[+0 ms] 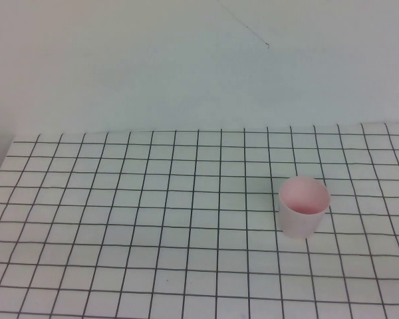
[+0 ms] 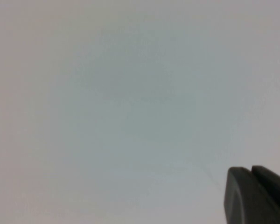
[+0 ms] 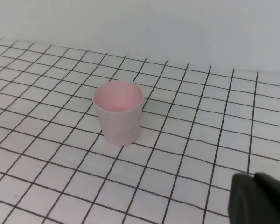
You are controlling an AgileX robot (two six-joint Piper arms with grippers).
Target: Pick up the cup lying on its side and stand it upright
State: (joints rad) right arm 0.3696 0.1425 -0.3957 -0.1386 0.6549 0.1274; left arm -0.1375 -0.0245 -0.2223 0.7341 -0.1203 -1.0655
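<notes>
The pale pink cup (image 1: 304, 206) stands upright, mouth up, on the white gridded table (image 1: 120, 232) at the right of the middle. It also shows in the right wrist view (image 3: 118, 113), upright, with nothing touching it. My right gripper (image 3: 254, 178) shows only as dark fingertips pressed together, empty, well back from the cup. My left gripper (image 2: 251, 171) shows as dark fingertips pressed together against a plain pale wall, with no cup in that view. Neither gripper appears in the high view.
A plain pale wall (image 1: 186, 66) rises behind the table's far edge. A thin dark line (image 1: 246, 28) runs across the wall. The table's left edge (image 1: 1, 166) slants at the far left.
</notes>
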